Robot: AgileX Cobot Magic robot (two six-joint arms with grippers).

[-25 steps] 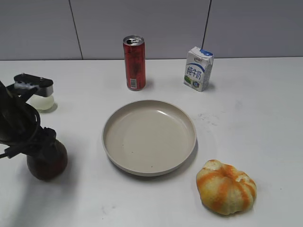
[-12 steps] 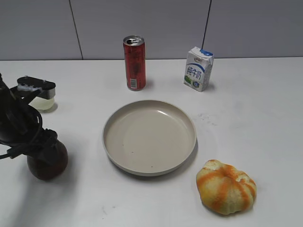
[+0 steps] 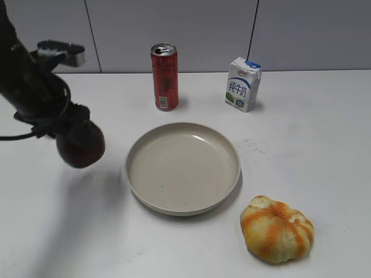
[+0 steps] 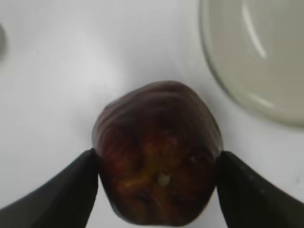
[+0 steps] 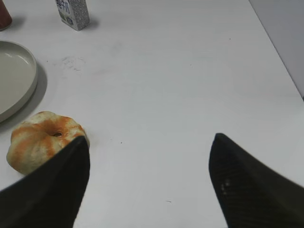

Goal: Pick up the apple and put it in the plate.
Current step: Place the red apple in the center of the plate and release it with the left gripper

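Observation:
My left gripper point(image 3: 78, 136) is shut on the dark maroon apple point(image 3: 83, 146) and holds it in the air to the left of the plate point(image 3: 182, 168). In the left wrist view the apple point(image 4: 157, 149) sits between the two black fingers, with its yellowish patch facing the camera, and the rim of the plate point(image 4: 223, 78) shows at the upper right. The plate is a round beige dish and holds nothing. My right gripper point(image 5: 149, 183) is open and empty above bare table; it is out of the exterior view.
A red can point(image 3: 164, 76) and a small milk carton point(image 3: 242, 84) stand behind the plate. An orange-and-cream striped lumpy bread roll lies at the front right, also in the right wrist view point(image 5: 42, 140). The table's right edge point(image 5: 280, 57) shows there.
My left gripper has lifted the apple off the table and carried it up and to the right, toward the plate. The small pale egg behind it is now hidden by the arm.

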